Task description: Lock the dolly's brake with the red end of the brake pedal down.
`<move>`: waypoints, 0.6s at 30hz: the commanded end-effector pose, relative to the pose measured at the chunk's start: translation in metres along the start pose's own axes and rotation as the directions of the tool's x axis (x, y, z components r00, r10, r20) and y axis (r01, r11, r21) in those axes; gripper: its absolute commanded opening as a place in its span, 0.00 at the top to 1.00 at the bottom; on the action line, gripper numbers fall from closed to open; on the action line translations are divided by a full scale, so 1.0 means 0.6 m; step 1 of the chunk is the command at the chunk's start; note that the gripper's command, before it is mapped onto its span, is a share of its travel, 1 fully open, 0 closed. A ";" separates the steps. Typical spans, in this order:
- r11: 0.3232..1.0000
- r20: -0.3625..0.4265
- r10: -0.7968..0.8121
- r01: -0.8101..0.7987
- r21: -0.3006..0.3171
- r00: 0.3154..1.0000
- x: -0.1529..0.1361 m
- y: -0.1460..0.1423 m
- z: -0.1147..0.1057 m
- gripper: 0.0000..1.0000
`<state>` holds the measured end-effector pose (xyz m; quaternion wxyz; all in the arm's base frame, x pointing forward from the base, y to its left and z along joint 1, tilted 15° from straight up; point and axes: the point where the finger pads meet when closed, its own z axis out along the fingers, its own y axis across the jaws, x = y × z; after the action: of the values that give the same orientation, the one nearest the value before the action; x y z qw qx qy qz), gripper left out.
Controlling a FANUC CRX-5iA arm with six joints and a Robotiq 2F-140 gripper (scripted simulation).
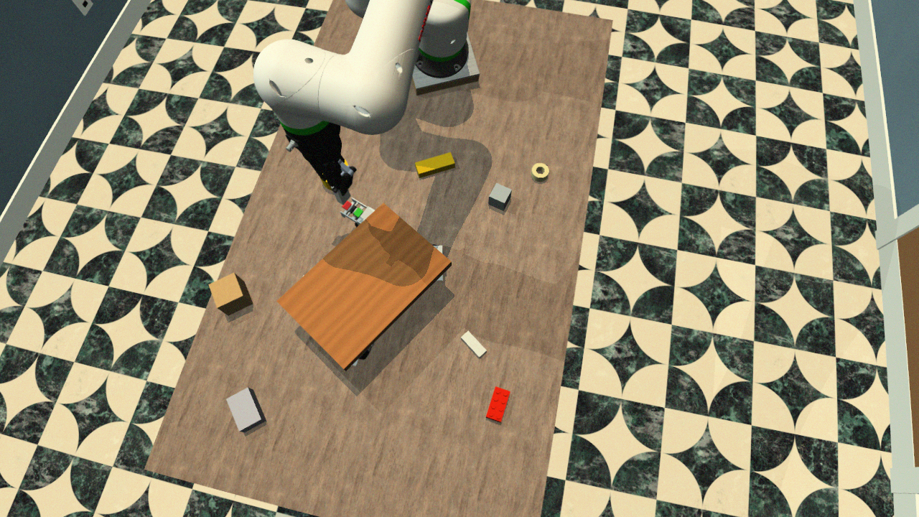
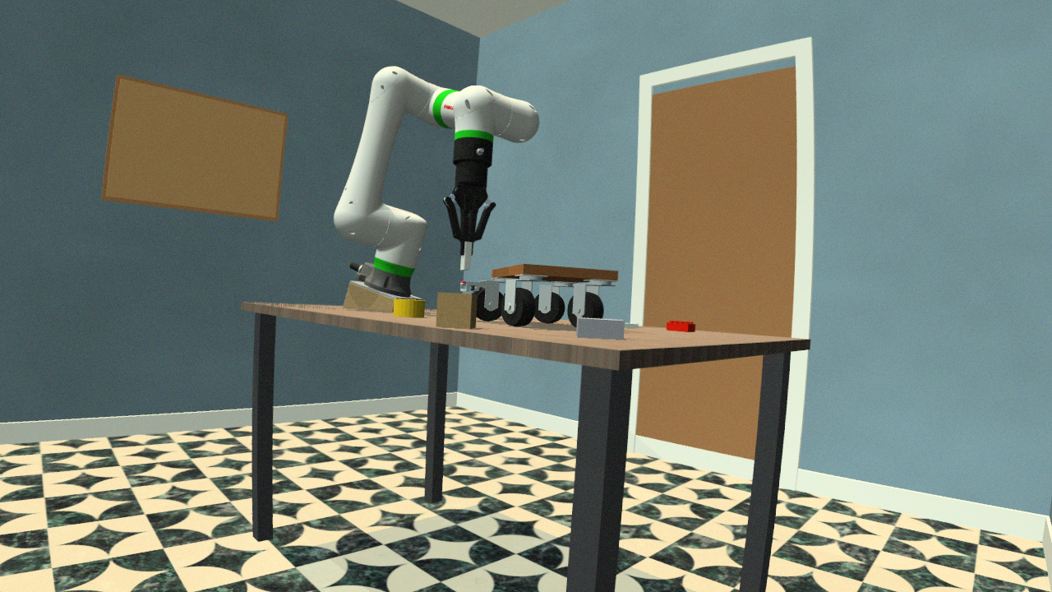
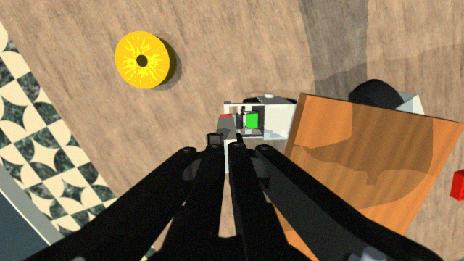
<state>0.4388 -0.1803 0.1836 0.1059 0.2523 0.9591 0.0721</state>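
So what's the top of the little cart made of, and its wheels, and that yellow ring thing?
The dolly's deck looks like varnished wood: orange-brown with streaky grain. Its wheels look like black rubber, dull and dark, held in pale grey brackets that seem to be metal. The yellow ring is harder to tell; its flat bright colour suggests plastic or a roll of tape.

Looks like a plain room in a house: blue painted walls [image 2: 919, 220], brown door w/ white frame [image 2: 717, 257], black & cream star-tile floor [image 2: 220, 515], brown cork board [image 2: 192, 150] on wall, wood-top table w/ dark legs [image 2: 602, 441].
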 end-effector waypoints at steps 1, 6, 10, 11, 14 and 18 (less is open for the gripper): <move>1.000 0.001 0.000 0.000 0.000 1.000 -0.001 0.000 0.008 1.00; 1.000 0.001 0.000 0.000 0.000 1.000 -0.001 0.000 0.023 1.00; 1.000 0.001 0.000 0.000 0.000 1.000 -0.001 0.000 0.027 1.00; 1.000 0.001 0.000 0.000 0.000 1.000 -0.001 0.000 0.029 1.00; 1.000 0.001 0.000 0.000 0.000 1.000 -0.001 0.000 0.034 1.00; 1.000 0.001 0.000 0.000 0.000 1.000 -0.001 0.000 0.038 1.00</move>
<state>0.4447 -0.1784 0.1619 0.1060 0.2523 0.9591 0.0721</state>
